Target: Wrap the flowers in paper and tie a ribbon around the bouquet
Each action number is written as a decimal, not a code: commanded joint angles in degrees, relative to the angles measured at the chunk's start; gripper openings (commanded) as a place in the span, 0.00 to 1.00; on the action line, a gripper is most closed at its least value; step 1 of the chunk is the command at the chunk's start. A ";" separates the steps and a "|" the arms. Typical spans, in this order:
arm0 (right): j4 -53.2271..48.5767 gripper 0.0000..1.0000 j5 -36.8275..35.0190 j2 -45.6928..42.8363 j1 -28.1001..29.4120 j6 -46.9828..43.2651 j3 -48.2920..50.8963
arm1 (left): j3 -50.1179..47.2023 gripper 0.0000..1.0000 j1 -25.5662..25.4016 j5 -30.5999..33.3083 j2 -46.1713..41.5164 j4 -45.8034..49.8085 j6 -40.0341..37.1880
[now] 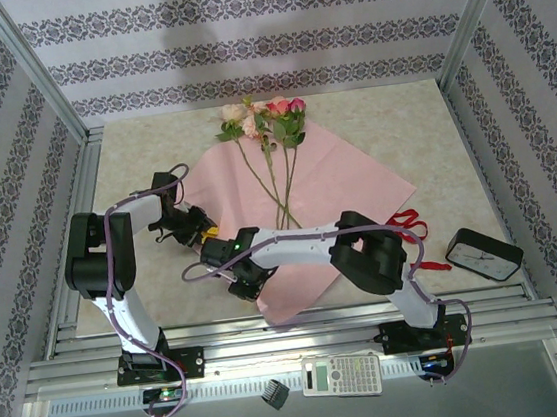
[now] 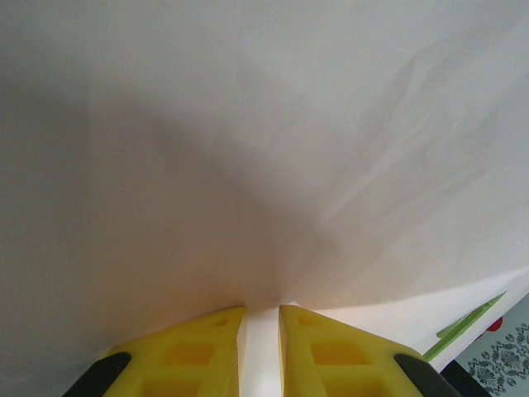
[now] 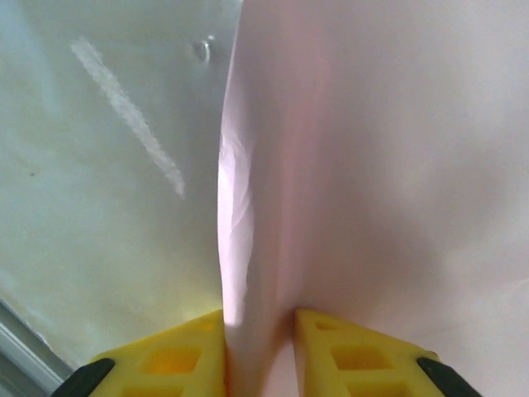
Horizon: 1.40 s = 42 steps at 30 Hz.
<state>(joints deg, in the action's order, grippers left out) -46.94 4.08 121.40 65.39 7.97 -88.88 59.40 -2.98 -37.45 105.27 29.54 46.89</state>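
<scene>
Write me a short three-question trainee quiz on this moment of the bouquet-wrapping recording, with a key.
1. Where does the ribbon lie?
2. True or false: the paper is already rolled around the flowers.
3. What sits between the fingers of both the left hand and the right hand? A. the ribbon B. the paper C. the flowers

Key
1. By the paper's right corner, away from both hands.
2. False: the paper is spread out under the flowers.
3. B
</scene>
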 commanded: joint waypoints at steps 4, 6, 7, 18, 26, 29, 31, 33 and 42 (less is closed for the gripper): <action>-3.22 0.22 13.17 -0.26 -4.37 -3.33 -0.77 | 2.07 0.33 0.35 6.73 -5.59 5.90 0.11; -3.31 0.22 16.77 -0.88 -5.67 -3.89 -0.36 | 1.78 0.45 0.26 9.22 -10.50 9.68 0.88; -3.26 0.22 18.18 -1.07 -6.23 -4.01 -0.18 | 1.20 0.49 0.22 10.42 -13.00 11.97 1.21; -3.25 0.21 30.19 -0.58 -10.26 -4.98 -1.22 | -21.31 0.60 -4.32 2.29 -32.08 2.73 22.84; -3.31 0.21 32.03 -0.08 -11.33 -5.29 -1.58 | -25.45 0.60 -11.42 1.07 -28.79 -11.80 37.45; -2.74 0.21 32.11 -0.27 -11.77 -5.03 -1.22 | -26.93 0.56 -13.70 1.14 -28.23 -14.08 40.58; -2.50 0.21 31.79 -0.26 -11.97 -5.06 -1.12 | -27.35 0.53 -14.51 1.41 -28.25 -14.32 41.55; -2.07 0.21 31.78 -0.32 -12.17 -4.98 -1.01 | -27.15 0.51 -15.02 1.50 -28.08 -13.50 41.51; 0.13 0.22 32.09 -1.67 -12.76 -4.17 0.60 | -29.74 0.25 -16.08 1.68 -28.10 -16.80 45.35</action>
<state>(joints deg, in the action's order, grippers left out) -52.05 34.17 121.40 53.32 4.23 -88.42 31.16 -17.04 -32.88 76.93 15.38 90.04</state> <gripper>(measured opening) 0.215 0.277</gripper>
